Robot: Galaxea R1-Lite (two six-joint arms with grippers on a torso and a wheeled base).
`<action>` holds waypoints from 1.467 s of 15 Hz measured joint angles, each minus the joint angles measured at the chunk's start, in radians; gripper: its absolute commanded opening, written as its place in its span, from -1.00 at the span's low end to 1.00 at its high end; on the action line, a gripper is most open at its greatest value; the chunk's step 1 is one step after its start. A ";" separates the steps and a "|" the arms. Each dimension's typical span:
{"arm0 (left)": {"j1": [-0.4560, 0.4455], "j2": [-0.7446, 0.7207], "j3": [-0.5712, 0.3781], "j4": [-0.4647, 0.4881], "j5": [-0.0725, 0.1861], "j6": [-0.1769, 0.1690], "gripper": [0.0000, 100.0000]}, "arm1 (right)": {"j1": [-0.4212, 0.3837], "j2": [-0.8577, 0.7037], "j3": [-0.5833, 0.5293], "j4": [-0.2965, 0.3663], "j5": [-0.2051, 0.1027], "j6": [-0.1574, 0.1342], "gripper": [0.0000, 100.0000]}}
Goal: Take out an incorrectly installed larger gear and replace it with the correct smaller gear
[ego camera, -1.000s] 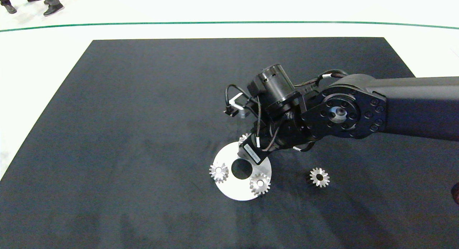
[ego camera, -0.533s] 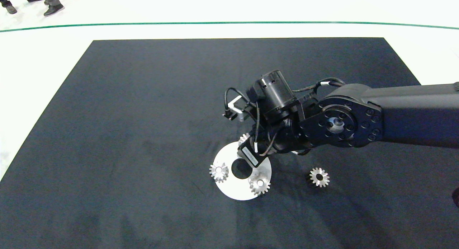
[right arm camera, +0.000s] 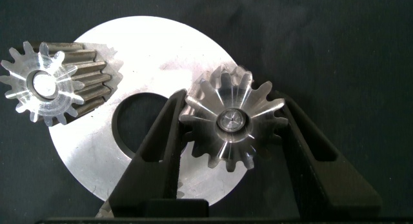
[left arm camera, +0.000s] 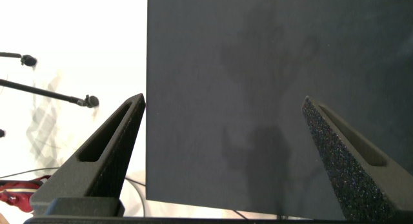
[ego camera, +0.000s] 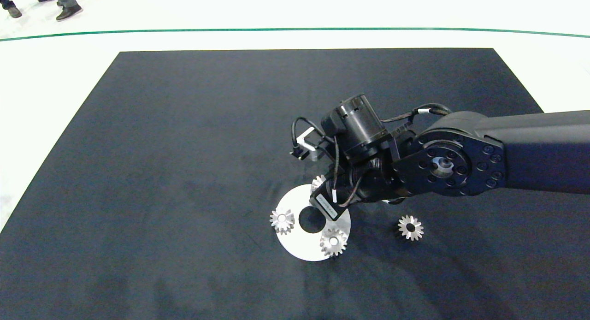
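We see the right gripper point(right arm camera: 233, 130) low in the frame's centre-right, over the round metal plate point(ego camera: 302, 246), its fingers bracketing the larger gear point(right arm camera: 232, 121) and closed against its teeth. The smaller gear point(ego camera: 410, 228) lies on the black mat point(ego camera: 184, 149) right of the plate. The left gripper point(left arm camera: 222, 153) hangs spread wide above the mat's edge.
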 measured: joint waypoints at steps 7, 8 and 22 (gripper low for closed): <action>0.000 -0.005 0.000 0.000 0.000 -0.001 1.00 | 0.020 -0.061 0.024 -0.027 0.009 0.007 -0.68; 0.000 -0.006 0.000 0.000 0.000 -0.001 1.00 | 0.023 -0.073 0.029 -0.029 0.010 0.007 -0.74; 0.000 -0.020 0.000 0.000 -0.001 0.007 1.00 | -0.191 -0.165 0.278 -0.187 0.009 0.040 -0.92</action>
